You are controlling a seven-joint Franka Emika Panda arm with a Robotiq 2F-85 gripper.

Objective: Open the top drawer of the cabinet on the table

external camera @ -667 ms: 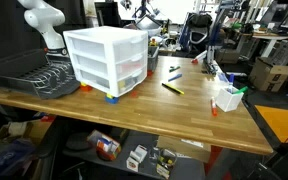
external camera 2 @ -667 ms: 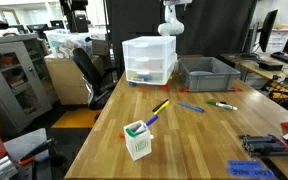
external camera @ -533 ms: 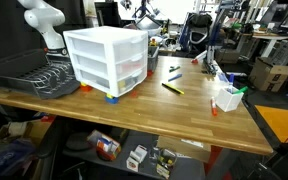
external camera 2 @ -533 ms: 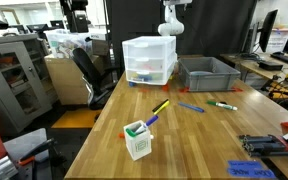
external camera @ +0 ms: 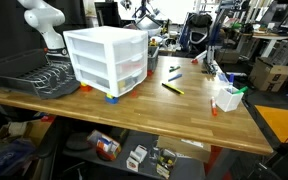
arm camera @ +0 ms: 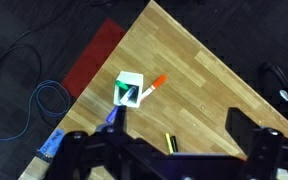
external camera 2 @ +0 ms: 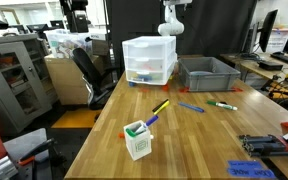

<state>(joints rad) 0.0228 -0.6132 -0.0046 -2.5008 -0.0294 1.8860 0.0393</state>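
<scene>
The arm (external camera: 41, 20) is held high over the pen holder's end of the table, away from the top drawer (external camera: 131, 48); in the wrist view the gripper (arm camera: 169, 150) looks down on the table (arm camera: 204, 90), its jaws wide apart.

No visible change, top drawer (external camera: 130, 46) still shut

A boxy white plastic three-drawer cabinet (external camera: 106, 58) stands near one end of the long light brown wooden tabletop (external camera: 154, 112), and a dark wire dish rack (external camera: 29, 72) just beside it closes off that flank. On the cabinet's other flank the wood lies bare as far as a few scattered pens and markers (external camera 2: 160, 106); a small white pen holder (external camera 2: 136, 140) stands well apart, towards the far end. The space above the cabinet is open, with a white robot arm (external camera 2: 172, 20) rising behind it.
</scene>
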